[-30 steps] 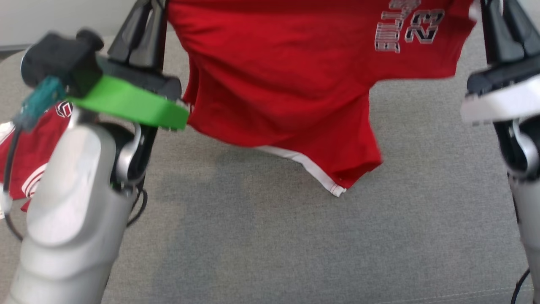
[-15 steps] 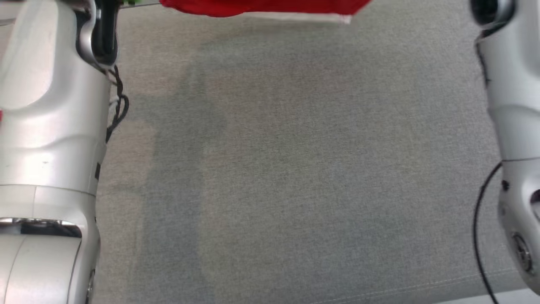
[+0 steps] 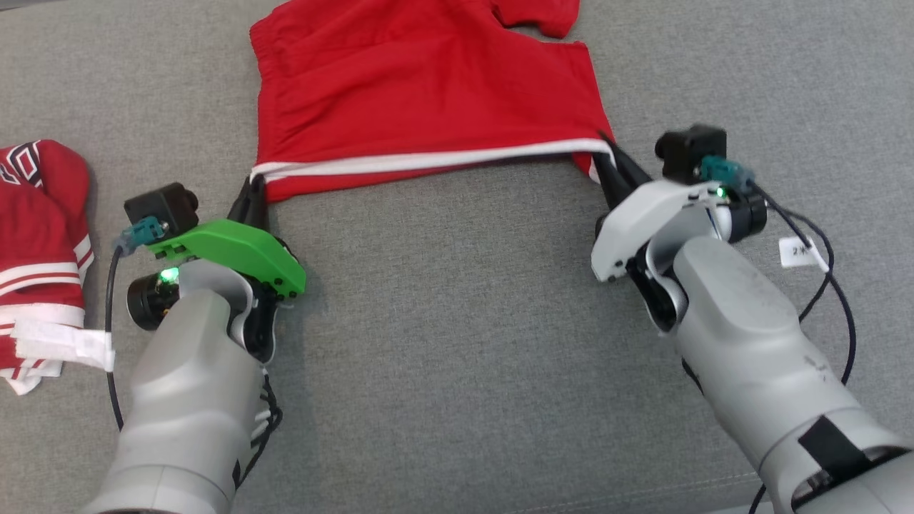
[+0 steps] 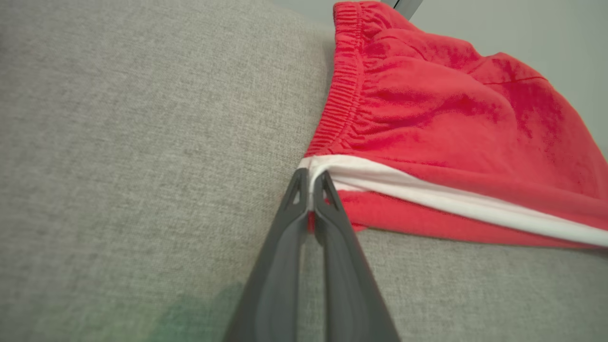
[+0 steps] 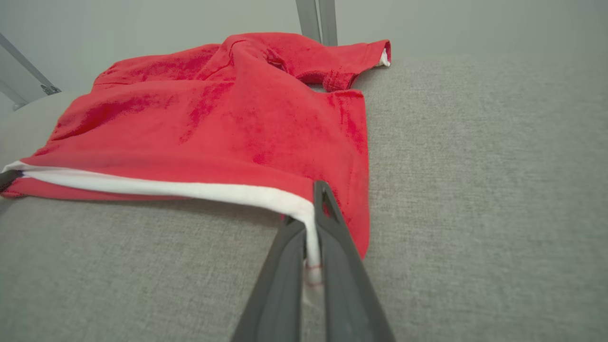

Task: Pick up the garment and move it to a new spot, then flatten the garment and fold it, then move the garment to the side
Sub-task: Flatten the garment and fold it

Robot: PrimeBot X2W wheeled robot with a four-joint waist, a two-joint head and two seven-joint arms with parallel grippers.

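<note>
- Grey cloth surface point(image 3: 457, 343) fills the head view, plain and flat. Pale wall and metal legs point(image 5: 316, 19) sit at the top of the right wrist view.
- Far left of the head view: another red garment point(image 3: 36, 235) with white stripes, bunched up, well apart from the work. Leave it alone.
- Left gripper point(image 3: 253, 191), lower left of centre: jaws closed, pinching the left end of the white stripe point(image 3: 428, 160). The left wrist view shows the tips point(image 4: 308, 183) clamped on the stripe just below the elastic waistband point(image 4: 344, 90).
- Red shorts point(image 3: 421, 86), upper middle of the head view: lying on the cloth, near edge strung between the two grippers, far part wrinkled and humped.
- Right gripper point(image 3: 607, 153), right of centre: jaws closed on the right end of the same stripe. The right wrist view shows the white edge caught between the tips point(image 5: 308, 209).
- Step looks like flattening, judging by the lay.
- To do it well:
  - Hold both pinches firm and pull the two ends evenly toward the bottom of the frame.
  - Stay low on the cloth so the far wrinkles drag out.
  - Spread the grippers a touch so the stripe runs straight.
- Risks: a thin pinch may slip, and an uneven pull would skew the shorts.
</note>
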